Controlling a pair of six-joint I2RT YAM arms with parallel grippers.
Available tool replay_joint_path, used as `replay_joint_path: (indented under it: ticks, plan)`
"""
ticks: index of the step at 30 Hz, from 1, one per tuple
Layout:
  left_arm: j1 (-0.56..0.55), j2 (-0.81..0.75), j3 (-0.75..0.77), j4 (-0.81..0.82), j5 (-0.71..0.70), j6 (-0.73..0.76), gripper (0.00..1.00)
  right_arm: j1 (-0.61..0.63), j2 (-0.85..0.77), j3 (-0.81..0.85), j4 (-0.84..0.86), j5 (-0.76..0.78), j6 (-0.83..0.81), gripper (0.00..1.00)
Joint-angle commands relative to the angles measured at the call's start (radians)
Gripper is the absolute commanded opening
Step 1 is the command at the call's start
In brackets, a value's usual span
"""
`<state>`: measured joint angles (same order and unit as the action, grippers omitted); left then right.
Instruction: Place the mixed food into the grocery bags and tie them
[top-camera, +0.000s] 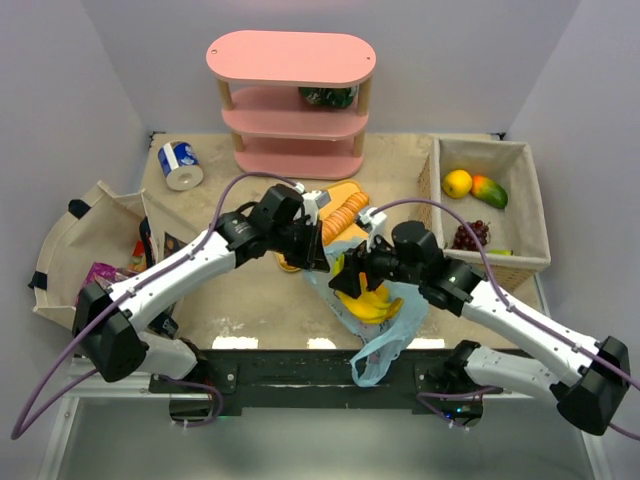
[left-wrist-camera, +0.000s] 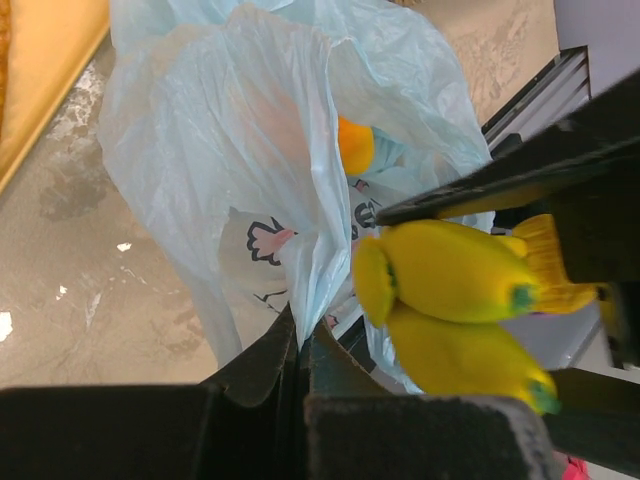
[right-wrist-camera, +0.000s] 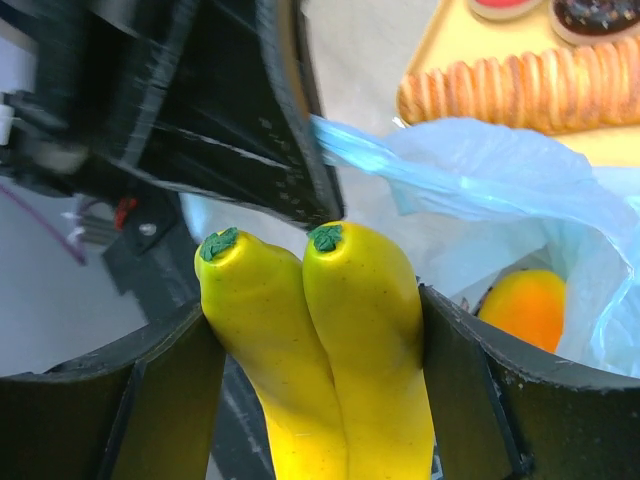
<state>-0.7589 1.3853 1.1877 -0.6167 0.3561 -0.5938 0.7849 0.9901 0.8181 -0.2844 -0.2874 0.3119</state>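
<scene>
The bananas (left-wrist-camera: 450, 280), a joined pair, are clamped between the two fingers of the right gripper (right-wrist-camera: 315, 315), which is closed on their sides. The rim of the light-blue grocery bag (top-camera: 385, 340) is pinched in the fully closed left gripper (left-wrist-camera: 303, 335), so that the film is held up off the tabletop (top-camera: 260, 300).

The coming move is judged to turn on one relation. The bag's mouth lies just beside the bananas, towards the left gripper and slightly lower. The long axis of the bananas runs crosswise to the right gripper's fingers. Only the right arm carries the food, so a short push towards the mouth should be what is called for, with the rim kept lifted by the left arm.

From above, the bananas are seen over the middle of the bag, near the front edge of the tabletop, but the opening itself is hidden by both wrists. In the left wrist view the pinched edge is shown touching or nearly touching the bananas. Whether the bananas have crossed the rim cannot be told. In the right wrist view an orange fruit (right-wrist-camera: 530, 305) is shown already inside the bag, with a sliced loaf (right-wrist-camera: 530, 85) and a doughnut (right-wrist-camera: 600, 15) lying beyond it.
</scene>
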Motion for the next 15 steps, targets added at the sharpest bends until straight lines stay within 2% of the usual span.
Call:
replay_joint_path:
  ticks: [1, 5, 6, 9, 13, 15]
  plan:
    - [0.007, -0.058, 0.013, 0.043, 0.052, -0.05, 0.0, 0.06, 0.036, -0.019, 0.108, 0.184, -0.065, 0.06]
    - [0.007, -0.087, 0.02, 0.04, 0.072, -0.066, 0.0, 0.117, 0.085, 0.022, 0.044, 0.43, -0.115, 0.05]
    - [0.007, -0.094, 0.021, 0.038, 0.078, -0.07, 0.0, 0.128, 0.091, 0.027, 0.016, 0.535, -0.125, 0.05]
    - [0.007, -0.12, 0.021, 0.037, 0.102, -0.09, 0.0, 0.139, 0.087, 0.007, 0.01, 0.669, -0.171, 0.05]
    - [0.009, -0.141, 0.044, 0.026, 0.139, -0.112, 0.0, 0.139, 0.127, -0.028, -0.01, 0.795, -0.174, 0.04]
    - [0.009, -0.155, 0.062, 0.014, 0.145, -0.121, 0.0, 0.139, 0.16, -0.051, -0.001, 0.806, -0.162, 0.05]
